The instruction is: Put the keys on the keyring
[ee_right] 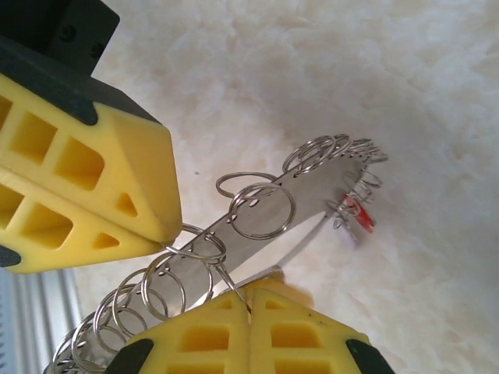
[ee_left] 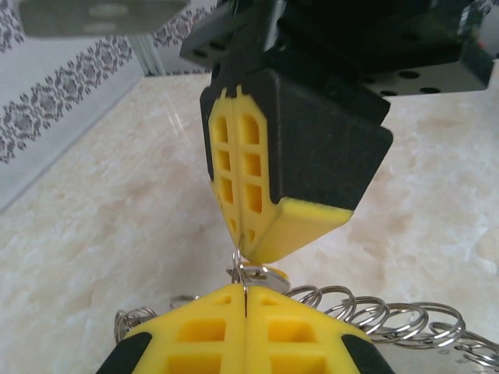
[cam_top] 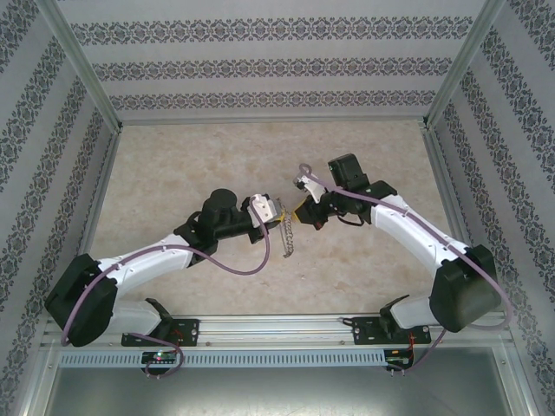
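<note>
**Top view:** the 2 arms are seen meeting nose to nose just right of the frame's middle, with the left gripper (cam_top: 276, 211) facing the right gripper (cam_top: 305, 213). The keyring (cam_top: 287, 236) is seen dangling under the gap between them, over the beige table (cam_top: 165, 173). Whether it touches the table can't be told from up here, and the jaws are too small to be judged.

**Left wrist view:** the left gripper (ee_left: 245, 300) is found at bottom centre. Its yellow fingers are pressed flat together, with a thin wire pinched in the seam. That wire belongs to 1 small ring (ee_left: 243, 273). The right gripper (ee_left: 242, 234) is seen right above, tip pointing down, also closed tight, and the same ring is caught at its tip. The rest of the keyring (ee_left: 390, 321) is laid out along the bottom right as a row of little silver loops.

**Right wrist view:** the right gripper (ee_right: 249, 304) is at bottom centre, its fingers squeezed together on a wire. The left gripper (ee_right: 160, 234) is in the upper left, its tip clamped on a loop. The keyring (ee_right: 312, 187) is shown as a flat silver strip fringed with loops, running from lower left to upper right. A small red-and-white tag is hung at its far end, right of centre.
</note>
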Available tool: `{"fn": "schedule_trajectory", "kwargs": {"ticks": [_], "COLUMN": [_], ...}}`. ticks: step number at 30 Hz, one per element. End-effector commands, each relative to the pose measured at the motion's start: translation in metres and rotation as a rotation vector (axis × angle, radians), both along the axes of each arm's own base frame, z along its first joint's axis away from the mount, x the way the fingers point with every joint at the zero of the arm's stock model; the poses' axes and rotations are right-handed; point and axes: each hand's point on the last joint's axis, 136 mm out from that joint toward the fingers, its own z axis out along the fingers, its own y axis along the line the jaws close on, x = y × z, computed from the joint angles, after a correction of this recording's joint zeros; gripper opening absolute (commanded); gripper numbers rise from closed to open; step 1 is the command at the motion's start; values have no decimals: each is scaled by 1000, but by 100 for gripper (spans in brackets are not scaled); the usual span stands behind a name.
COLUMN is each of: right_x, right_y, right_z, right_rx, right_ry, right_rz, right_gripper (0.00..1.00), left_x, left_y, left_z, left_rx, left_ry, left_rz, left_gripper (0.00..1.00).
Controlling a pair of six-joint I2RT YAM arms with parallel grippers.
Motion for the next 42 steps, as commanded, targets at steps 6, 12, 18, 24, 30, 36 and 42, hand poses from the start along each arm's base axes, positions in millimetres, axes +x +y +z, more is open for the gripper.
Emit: {"fn": "schedule_trajectory", "kwargs": {"ticks": [6, 12, 18, 24, 30, 36, 42], "right_x": [-11, -14, -13, -5, -8, -4, -3], "right_y": [5, 8, 12, 8, 0, -17, -32], "right_z": [11, 11, 15, 13, 24, 31, 29], "right_rx": [92, 132, 179, 147, 139, 108, 68], "right_ry": [114, 190, 241, 196, 46, -83, -172], "right_rz": [55, 77, 86, 57, 76, 23, -31], "right_gripper": [0, 0, 6, 19, 23, 21, 23], "left_x": [-13, -11, -10, -11, -10, -10, -10], "left_y": [-12, -14, -16, -19, -20, -21, -20], "left_z": [43, 43, 46, 48, 49, 49, 48], "left_rx": [-134, -164, -184, -195, -210, -213, -218], "left_ry": [-126, -122, -127, -124, -116, -109, -106], "left_rz": [-80, -74, -81, -95, -96, -98, -95], "left_gripper": [0, 0, 0, 0, 0, 0, 0]}}
